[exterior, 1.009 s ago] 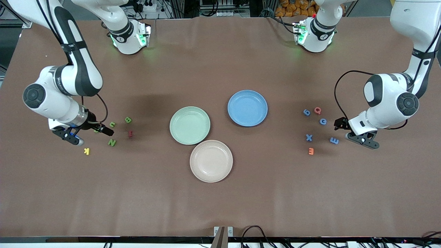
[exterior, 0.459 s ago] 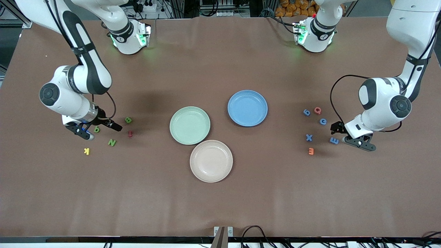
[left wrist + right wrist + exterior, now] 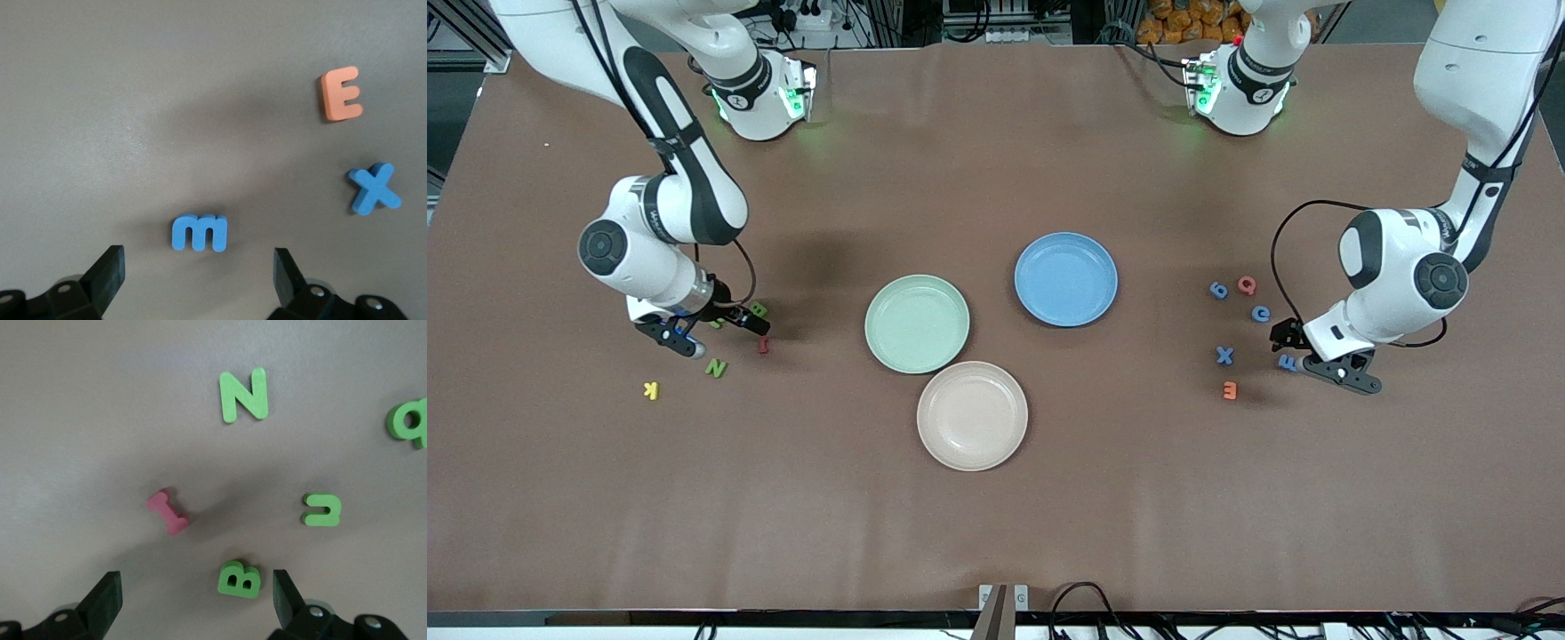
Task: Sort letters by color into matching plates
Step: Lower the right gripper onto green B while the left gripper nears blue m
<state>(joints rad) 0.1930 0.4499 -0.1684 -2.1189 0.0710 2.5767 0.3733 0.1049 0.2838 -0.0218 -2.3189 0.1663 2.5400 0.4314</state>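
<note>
While both plates, green (image 3: 917, 323) and blue (image 3: 1065, 278), sit empty mid-worktop, the left gripper (image 3: 199, 275) hangs over the blue m (image 3: 199, 233), fingers spread wide and holding nothing; the right gripper (image 3: 195, 599) hangs likewise over the green B (image 3: 238, 579).

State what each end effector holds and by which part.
Nothing. The left end effector is open over the blue m; the right end effector is open over the green B.

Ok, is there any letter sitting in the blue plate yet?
No, the blue plate is bare in the front view, and blue letters such as the X lie on the table toward the left arm's end.
</note>
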